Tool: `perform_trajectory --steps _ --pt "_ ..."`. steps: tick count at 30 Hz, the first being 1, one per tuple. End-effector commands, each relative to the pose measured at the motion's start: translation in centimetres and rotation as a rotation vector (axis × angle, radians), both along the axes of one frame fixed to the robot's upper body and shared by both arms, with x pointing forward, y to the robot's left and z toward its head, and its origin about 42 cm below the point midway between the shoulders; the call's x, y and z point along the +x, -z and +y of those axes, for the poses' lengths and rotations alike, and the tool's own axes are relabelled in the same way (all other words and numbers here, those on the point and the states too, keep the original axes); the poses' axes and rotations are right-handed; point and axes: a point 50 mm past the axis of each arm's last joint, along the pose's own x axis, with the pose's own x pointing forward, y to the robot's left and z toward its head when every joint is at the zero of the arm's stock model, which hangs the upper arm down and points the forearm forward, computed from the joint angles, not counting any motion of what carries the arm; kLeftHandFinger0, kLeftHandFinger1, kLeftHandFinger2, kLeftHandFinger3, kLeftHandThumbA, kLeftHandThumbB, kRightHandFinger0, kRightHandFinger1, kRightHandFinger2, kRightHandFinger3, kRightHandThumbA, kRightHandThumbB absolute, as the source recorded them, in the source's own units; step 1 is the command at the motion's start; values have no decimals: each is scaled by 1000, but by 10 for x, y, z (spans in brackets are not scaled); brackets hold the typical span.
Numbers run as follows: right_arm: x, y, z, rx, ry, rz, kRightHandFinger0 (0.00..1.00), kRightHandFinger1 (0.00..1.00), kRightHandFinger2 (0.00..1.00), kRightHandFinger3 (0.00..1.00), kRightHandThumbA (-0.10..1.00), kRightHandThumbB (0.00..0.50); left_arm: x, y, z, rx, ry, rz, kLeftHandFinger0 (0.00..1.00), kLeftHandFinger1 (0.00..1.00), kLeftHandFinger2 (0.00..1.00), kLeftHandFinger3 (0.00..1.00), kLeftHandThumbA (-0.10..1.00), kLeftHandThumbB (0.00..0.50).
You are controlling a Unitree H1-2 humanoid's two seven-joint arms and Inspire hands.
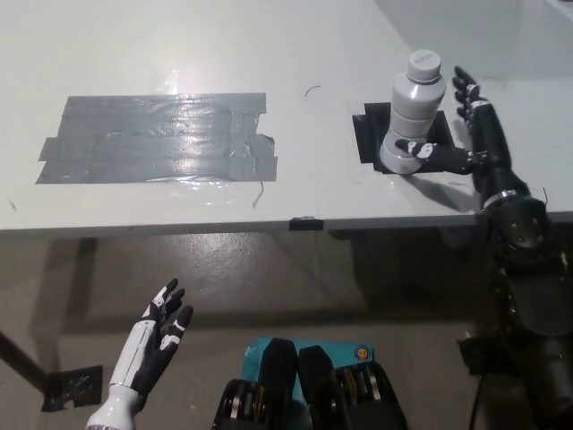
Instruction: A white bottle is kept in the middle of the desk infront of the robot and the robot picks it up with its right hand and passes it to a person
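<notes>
Reach phase, basically: the black right hand (467,134) is up over the desk (295,54) and set around the white bottle (413,115), but from what I can see the grab isn't made yet. The bottle stands upright on a black tape square (405,136) at the right side of the desk, near the front edge, cap on top. The hand is spread wide, with the thumb lying across the front of the bottle's base, touching it or close to it (can't really tell which), and the other fingers (466,91) pointing up just to the right of the bottle with a gap showing. So it's holding nothing right now.

Next move, I'd guess, is to slide in a bit and wrap the fingers around the body, then lift straight up so it doesn't tip.

The white left hand (159,327) just hangs low at the lower left, below desk level, fingers apart and empty. No person visible yet.
</notes>
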Motion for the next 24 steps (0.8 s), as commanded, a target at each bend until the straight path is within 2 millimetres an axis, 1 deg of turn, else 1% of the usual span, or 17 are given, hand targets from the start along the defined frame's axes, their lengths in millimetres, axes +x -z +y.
perform_trajectory --steps 1,4,6,8,9,13,19,21,22,24 --pt "21 -36 9 41 10 -86 1000 1000 1000 1000 1000 421 7 -16 -2 8 20 -72 888 1000 1000 1000 871 6" --pt "27 -35 14 36 6 -58 1000 1000 1000 1000 1000 456 7 -15 -2 5 18 -75 878 1000 1000 1000 859 12" --pt "30 -36 17 28 4 -40 1000 1000 1000 1000 1000 467 8 -15 -2 6 19 -76 875 1000 1000 1000 862 14" --pt "31 -37 22 20 -13 -29 1000 1000 1000 1000 1000 460 8 -16 -2 9 19 -70 877 1000 1000 1000 884 22" --pt "32 -36 25 23 -27 -22 1000 1000 1000 1000 1000 470 8 -15 -2 9 18 -70 877 1000 1000 1000 881 15" --pt "34 -32 32 25 -54 9 1000 1000 1000 1000 1000 482 6 -15 -3 9 22 -70 879 1000 1000 1000 874 7" --pt "44 -32 36 63 -57 55 1000 1000 1000 1000 1000 476 7 -16 -2 9 21 -75 878 1000 1000 1000 864 8" --pt "48 -31 36 82 -59 68 1000 1000 1000 1000 1000 468 7 -16 -2 12 24 -71 889 1000 1000 1000 878 7" --pt "50 -30 35 75 -60 73 1000 1000 1000 1000 1000 447 7 -15 -2 8 25 -71 897 1000 1000 1000 871 17" --pt "52 -26 33 76 -61 78 1000 1000 1000 1000 985 431 7 -16 -3 3 27 -71 899 1000 1000 1000 867 17"
